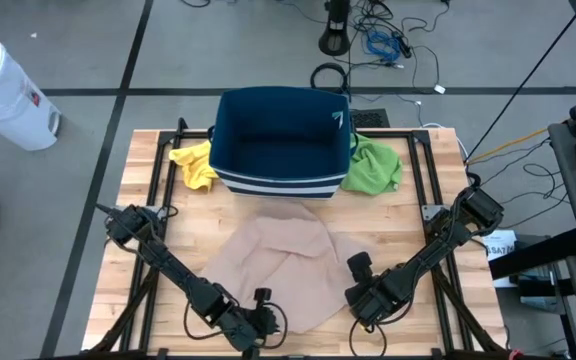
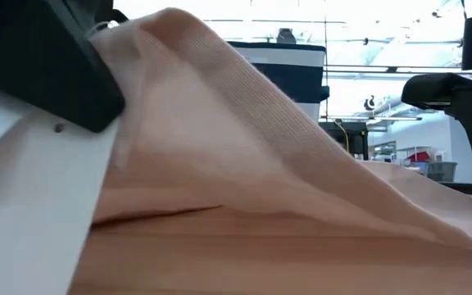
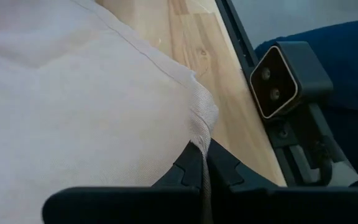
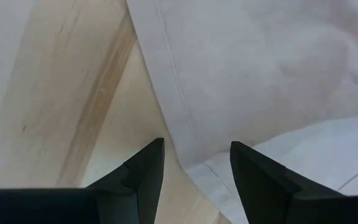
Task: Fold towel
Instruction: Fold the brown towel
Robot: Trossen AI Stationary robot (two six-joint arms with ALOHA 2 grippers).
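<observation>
A beige towel (image 1: pixel 283 265) lies crumpled in the middle of the wooden table, folds lapping over one another. My left gripper (image 1: pixel 271 318) is at its near edge and is shut on it. In the low view that edge rises to the left gripper (image 2: pixel 97 49) and the towel (image 2: pixel 244 156) slopes down from there to the table. My right gripper (image 1: pixel 358 280) hovers open over the towel's right side. In the right wrist view its fingers (image 4: pixel 194 165) stand either side of a hemmed edge (image 4: pixel 166 93) without touching it. My left gripper pinches the towel between its two fingers at a hemmed corner (image 3: pixel 202 134) on the near edge. The cloth bunches into a ridge where it enters the fingers. That corner is lifted off the table, and the rest of the towel (image 2: pixel 367 205) slopes down and lies on the wood.
A navy bin with white stripes (image 1: pixel 280 140) stands at the table's far middle, a yellow cloth (image 1: pixel 193 165) to its left and a green cloth (image 1: pixel 373 165) to its right. A small camera (image 3: pixel 281 81) sits at the near table edge by the left gripper.
</observation>
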